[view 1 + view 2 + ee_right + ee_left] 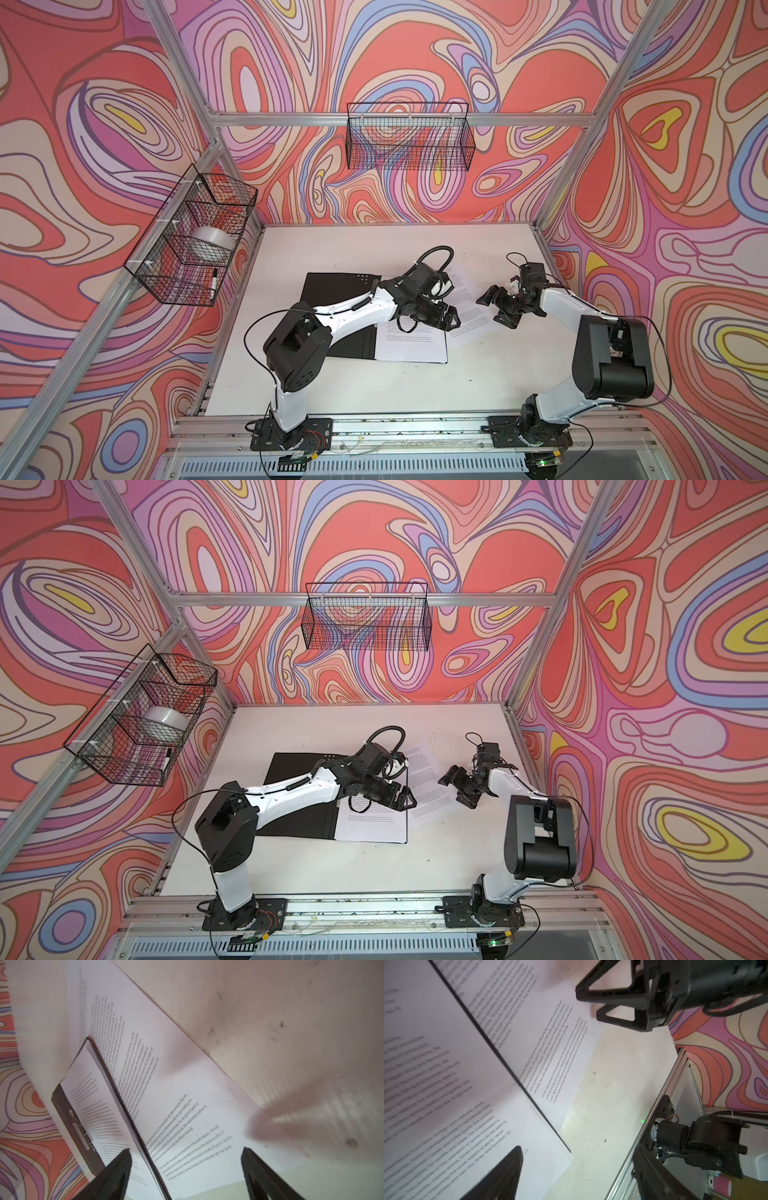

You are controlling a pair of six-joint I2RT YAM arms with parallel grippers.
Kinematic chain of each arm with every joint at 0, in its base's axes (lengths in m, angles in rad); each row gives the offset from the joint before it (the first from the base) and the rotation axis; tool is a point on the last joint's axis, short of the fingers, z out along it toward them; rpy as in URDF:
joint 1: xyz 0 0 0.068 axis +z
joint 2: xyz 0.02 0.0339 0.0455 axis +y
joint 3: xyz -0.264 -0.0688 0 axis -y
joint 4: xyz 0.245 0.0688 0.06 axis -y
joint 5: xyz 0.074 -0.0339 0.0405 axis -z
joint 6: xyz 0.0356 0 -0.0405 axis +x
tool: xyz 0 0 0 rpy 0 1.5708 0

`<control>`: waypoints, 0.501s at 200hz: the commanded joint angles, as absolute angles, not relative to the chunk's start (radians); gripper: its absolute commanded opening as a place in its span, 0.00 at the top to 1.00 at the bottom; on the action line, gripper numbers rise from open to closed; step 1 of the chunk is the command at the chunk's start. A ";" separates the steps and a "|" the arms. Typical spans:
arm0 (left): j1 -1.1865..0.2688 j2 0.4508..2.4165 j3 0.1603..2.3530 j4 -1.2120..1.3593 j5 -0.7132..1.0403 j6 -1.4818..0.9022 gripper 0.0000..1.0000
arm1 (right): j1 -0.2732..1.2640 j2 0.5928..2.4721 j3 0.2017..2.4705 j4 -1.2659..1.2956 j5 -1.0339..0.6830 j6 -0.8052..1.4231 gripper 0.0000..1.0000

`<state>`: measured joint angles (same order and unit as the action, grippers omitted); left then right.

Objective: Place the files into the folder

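Folder (332, 291) lying open mid-desk, with two grippers over its paper.

One thin rectangular folder shows its black inside, with a metal clip (81, 1132) at the spine. A flat stack of white printed files (411, 345) fills its right half; the number of sheets cannot be told. One loose sheet (463, 291) lies tilted toward the white desk's (353, 386) right edge, one side tucked under the folder's edge. The left gripper (577, 1149) hangs over the stack's corner and the right gripper (186, 1150) over the loose sheet; both have their jaws spread and hold nothing. The left arm hides much of the folder. Two black wire baskets (409, 137) hang on the frame. The left basket (166, 266) holds one tape roll (212, 245) and one marker (214, 284).
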<state>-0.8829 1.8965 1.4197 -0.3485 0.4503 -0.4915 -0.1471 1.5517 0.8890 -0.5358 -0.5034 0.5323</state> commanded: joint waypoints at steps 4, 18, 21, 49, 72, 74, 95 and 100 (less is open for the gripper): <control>-0.914 1.963 1.484 -0.338 0.478 -0.565 0.18 | -0.228 1.525 0.886 -0.472 -0.557 0.568 0.13; -0.926 2.005 1.502 -0.303 0.478 -0.597 0.19 | -0.248 1.542 0.899 -0.439 -0.550 0.588 0.13; -0.926 2.015 1.508 -0.300 0.478 -0.605 0.19 | -0.248 1.549 0.904 -0.430 -0.547 0.589 0.13; -0.941 2.112 1.578 -0.289 0.483 -0.652 0.20 | -0.248 1.632 0.942 -0.408 -0.562 0.602 0.15; -0.946 2.172 1.621 -0.284 0.486 -0.664 0.20 | -0.247 1.634 0.923 -0.423 -0.520 0.582 0.15; -0.946 2.176 1.626 -0.284 0.486 -0.663 0.20 | -0.248 1.633 0.922 -0.426 -0.513 0.578 0.15; -0.946 2.217 1.649 -0.300 0.492 -0.660 0.20 | -0.248 1.653 0.921 -0.444 -0.518 0.548 0.15; -0.946 2.224 1.650 -0.303 0.492 -0.657 0.20 | -0.249 1.663 0.927 -0.452 -0.528 0.542 0.15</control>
<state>-0.9421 2.1864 1.6138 -0.2977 0.4793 -0.6380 -0.2489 1.6348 0.9218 -0.4294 -0.5316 0.5793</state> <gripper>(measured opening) 0.796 0.855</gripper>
